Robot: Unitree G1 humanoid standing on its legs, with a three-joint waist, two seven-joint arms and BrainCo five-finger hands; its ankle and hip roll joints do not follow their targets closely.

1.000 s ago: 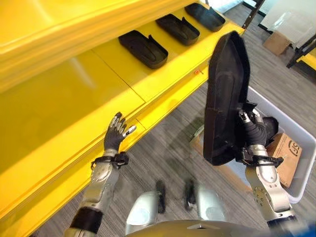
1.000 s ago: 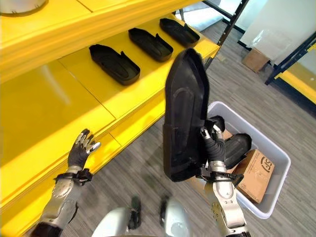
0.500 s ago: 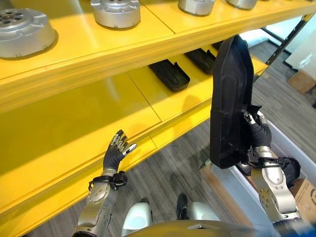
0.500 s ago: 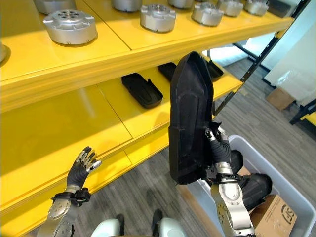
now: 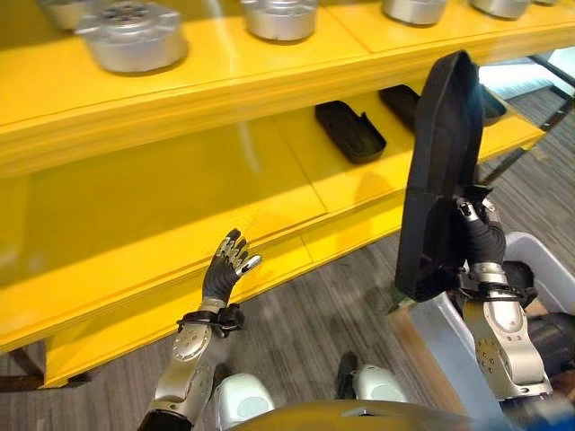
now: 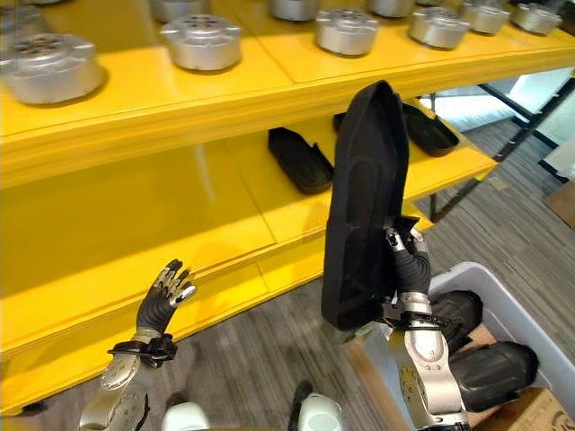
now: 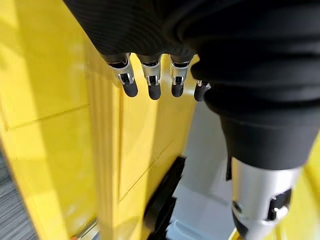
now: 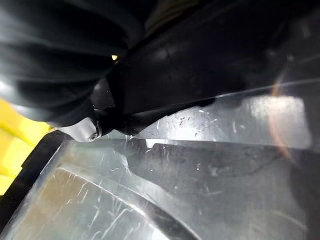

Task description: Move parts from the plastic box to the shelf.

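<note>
- Right hand (image 6: 411, 269) clenched on the lower end of a long black part (image 6: 364, 197), fingers wrapped at its edge; part held off the box, in the air.
- Part stands near upright, long axis vertical, tip up, just in front of the shelf (image 5: 180, 189) lip.
- Shelf lies past the part, away from the robot; the bare yellow stretch sits to the left of the held part.
- Three more black parts (image 5: 350, 131) already lie flat on the shelf, in a row to the right of that bare stretch, long axes running front to back.
- Box (image 6: 503, 310) sits on the floor below the shelf front, under the right arm, with black parts (image 6: 490, 368) left inside.
- Left hand (image 5: 229, 265) released, fingers straight, holds nothing, hovering near the shelf lip, well left of the held part.
- Right hand is the one carrying, so the placing falls to it.
- Judgement: next move needs the part tipped from upright to flat and pushed forward and left onto the bare stretch; its tall tip could clip the upper shelf (image 6: 269, 67) carrying silver discs (image 6: 200, 41).
</note>
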